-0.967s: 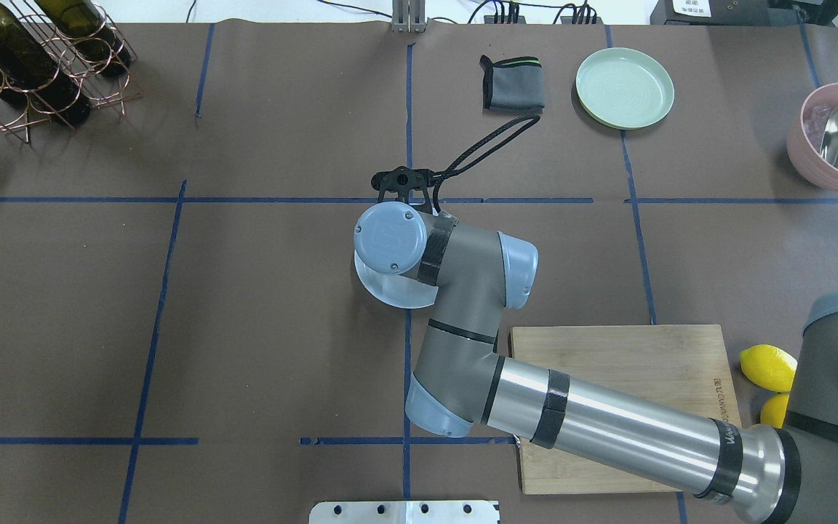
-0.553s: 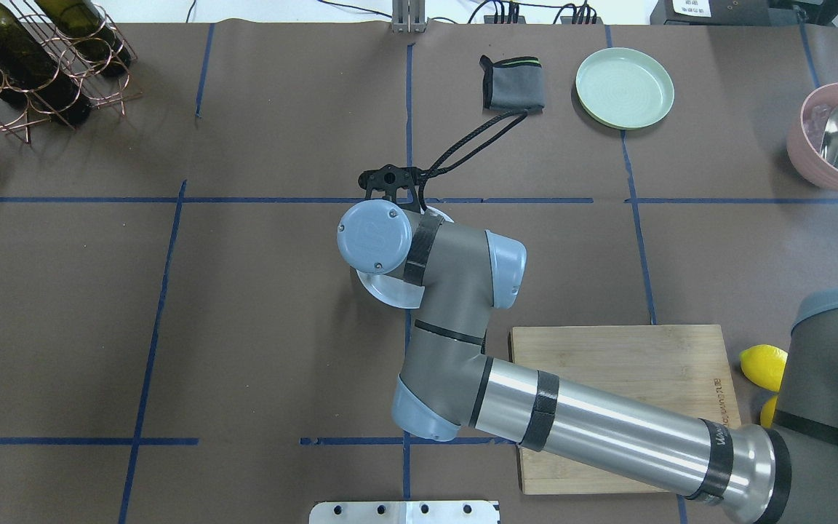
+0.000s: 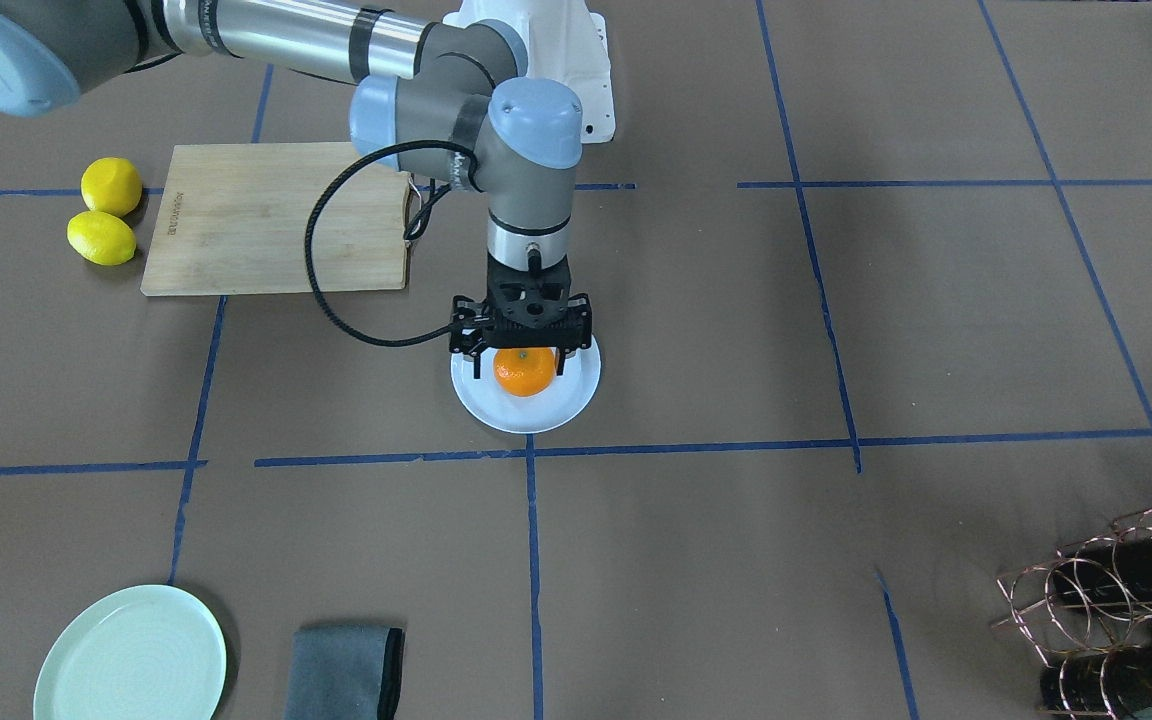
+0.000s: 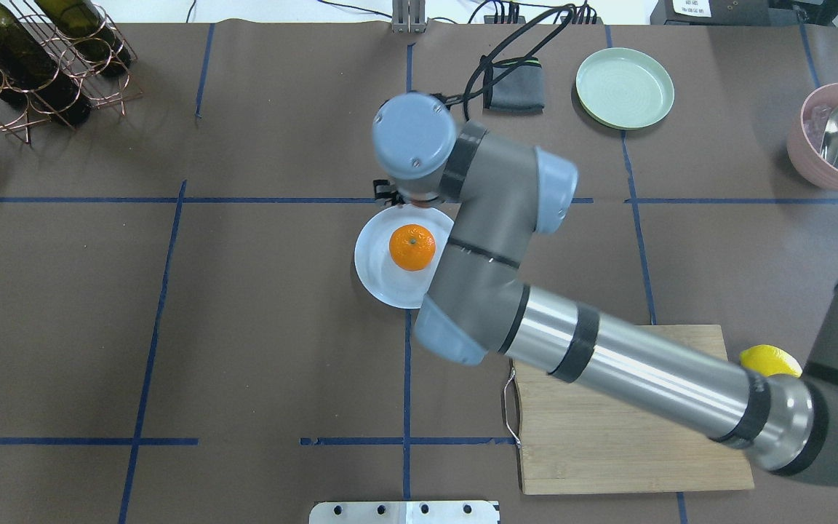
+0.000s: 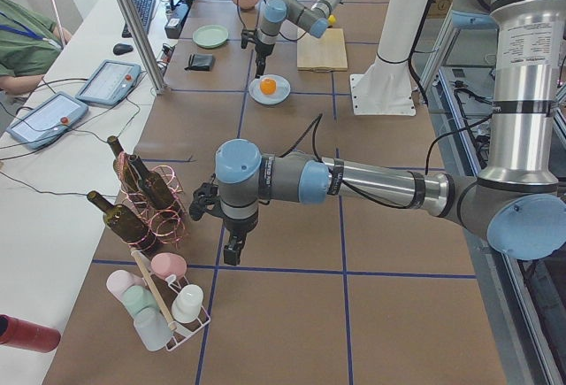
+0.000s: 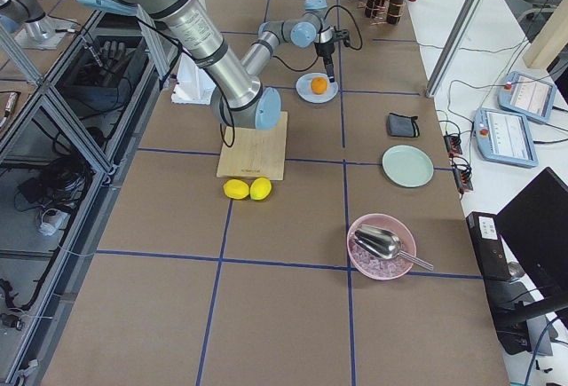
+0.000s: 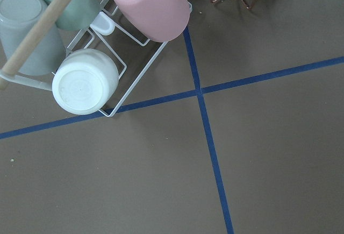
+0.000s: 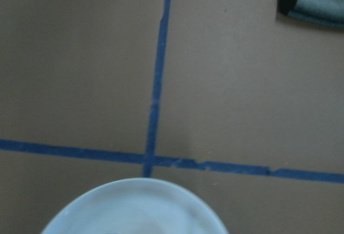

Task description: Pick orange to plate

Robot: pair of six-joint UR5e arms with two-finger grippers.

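Observation:
The orange [image 4: 412, 247] lies on the white plate [image 4: 379, 275] near the table's middle, stem dot up. In the front-facing view the orange [image 3: 524, 371] rests on the plate [image 3: 528, 414] with my right gripper [image 3: 522, 354] just above it, open, one finger on either side and not gripping it. In the overhead view the wrist hides most of that gripper. The right wrist view shows only the plate's rim [image 8: 134, 201]. My left gripper [image 5: 232, 248] hangs over bare table near the bottle rack; I cannot tell whether it is open or shut.
A mint-green plate [image 4: 624, 87] and a grey cloth [image 4: 513, 91] lie at the far side. A cutting board [image 4: 630, 407] and two lemons [image 3: 111, 185] [image 3: 101, 238] are near the robot. A pink bowl with scoop [image 4: 837, 138], wine rack [image 4: 33, 58], cup rack [image 7: 86, 56].
The right wrist, which was low over the plate and covering it, has lifted and shifted toward the far side. The orange now shows lying on the plate.

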